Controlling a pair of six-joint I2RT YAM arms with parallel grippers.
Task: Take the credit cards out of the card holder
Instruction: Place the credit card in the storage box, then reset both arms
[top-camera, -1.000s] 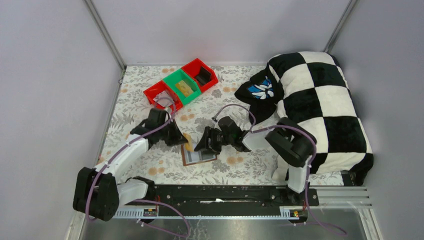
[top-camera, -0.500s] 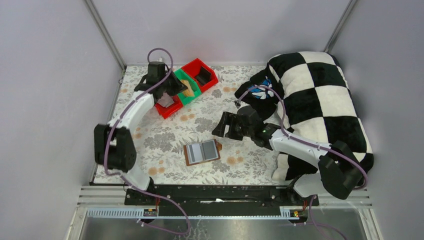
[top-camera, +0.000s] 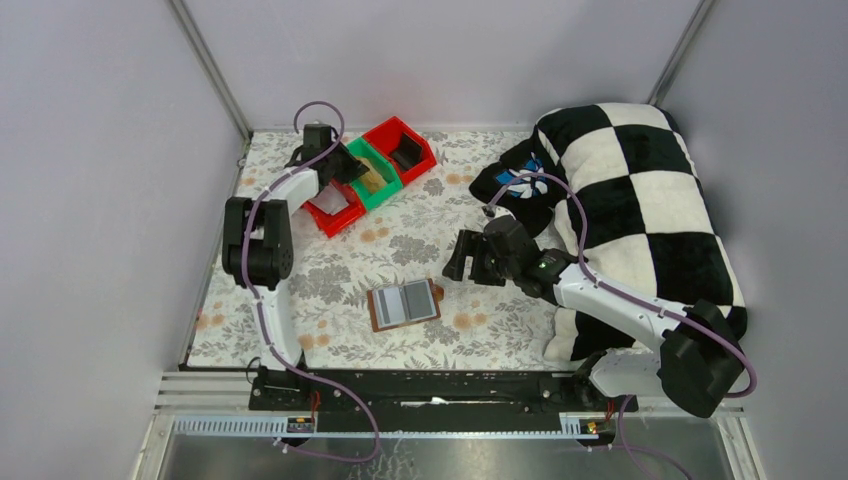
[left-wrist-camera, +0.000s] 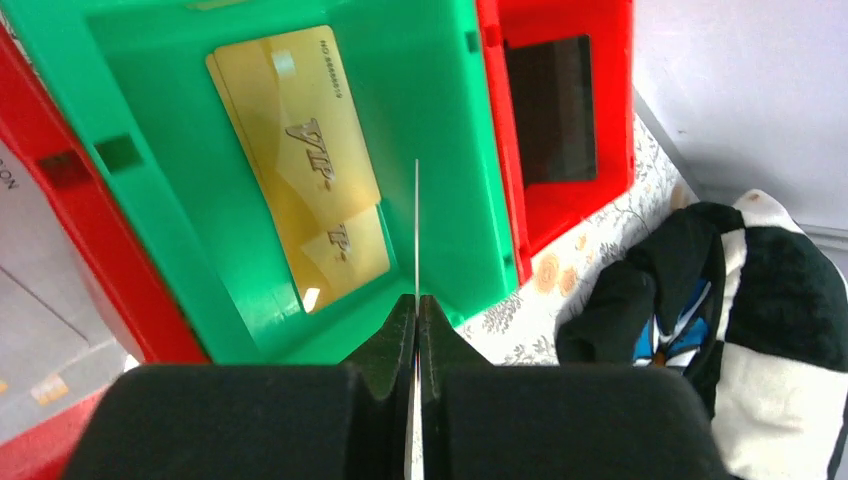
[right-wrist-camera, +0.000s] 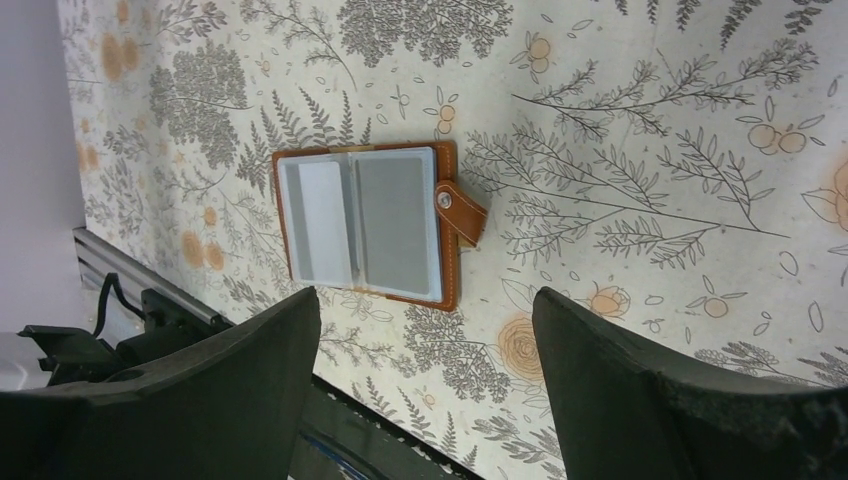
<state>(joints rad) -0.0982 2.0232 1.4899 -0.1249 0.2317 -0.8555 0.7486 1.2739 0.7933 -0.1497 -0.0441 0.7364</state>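
The brown card holder (top-camera: 403, 304) lies open on the floral cloth, grey pockets up. It also shows in the right wrist view (right-wrist-camera: 370, 225), with a paler rectangle (right-wrist-camera: 325, 220) in one pocket. My right gripper (top-camera: 462, 268) is open and empty, hovering just right of the holder (right-wrist-camera: 425, 300). My left gripper (top-camera: 345, 168) is at the back over the bins, shut on a thin card seen edge-on (left-wrist-camera: 417, 230) above the green bin (left-wrist-camera: 150, 100). Gold cards (left-wrist-camera: 300, 160) lie in that bin.
A red bin (top-camera: 400, 147) with a dark card (left-wrist-camera: 550, 110) and another red bin (top-camera: 325, 195) with pale cards flank the green bin (top-camera: 365, 172). A checkered pillow (top-camera: 640, 210) and a black cloth (top-camera: 520, 180) fill the right side.
My left arm has swung from the card holder to the bins at the back, carrying a card. My right gripper has pulled back to the right, off the holder.
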